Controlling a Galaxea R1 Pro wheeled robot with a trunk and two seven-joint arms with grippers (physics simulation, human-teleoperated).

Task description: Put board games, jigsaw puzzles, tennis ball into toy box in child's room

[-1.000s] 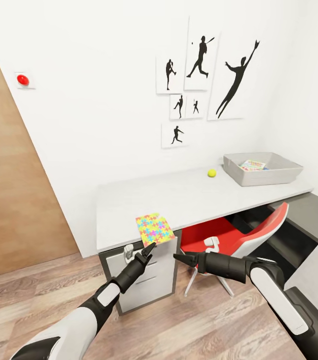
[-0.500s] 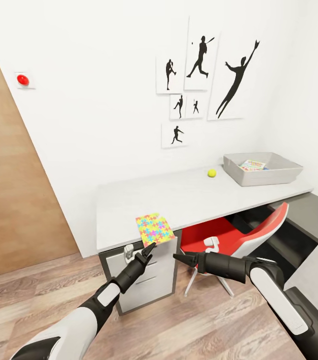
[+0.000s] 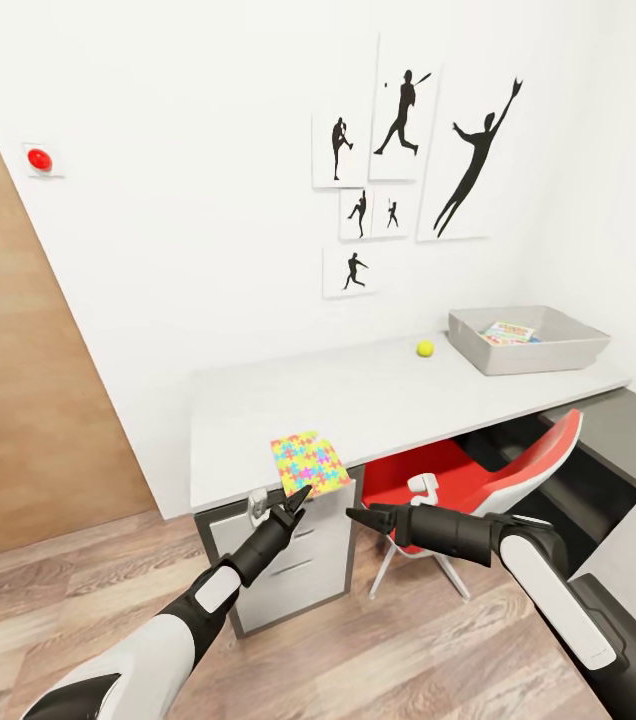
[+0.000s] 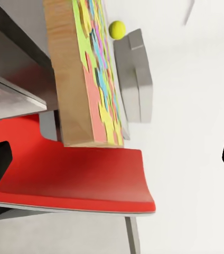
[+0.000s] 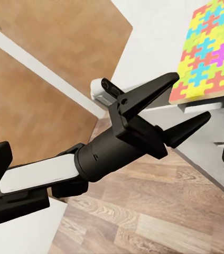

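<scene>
One jigsaw puzzle (image 3: 310,463), a thin multicoloured mat, lies on the table (image 3: 258,410) and overhangs its front edge. My left gripper (image 3: 296,503) is open just below and in front of that overhanging edge, without touching it. In the right wrist view the left gripper (image 5: 194,98) has spread fingers under the puzzle (image 5: 212,53). My right gripper (image 3: 356,516) is open and empty, a little to the right, pointing left. The tennis ball (image 3: 425,348) rests near the toy box (image 3: 478,352), which holds a colourful flat box (image 3: 510,332).
A red chair (image 3: 488,478) is tucked under the table beside the white drawer unit (image 3: 293,565). A dark cabinet top (image 3: 628,430) runs along the right. A brown door (image 3: 8,400) and a red wall button (image 3: 38,158) are at the left.
The whole picture has shifted slightly, so the camera moved. Both grippers are a little nearer the puzzle.
</scene>
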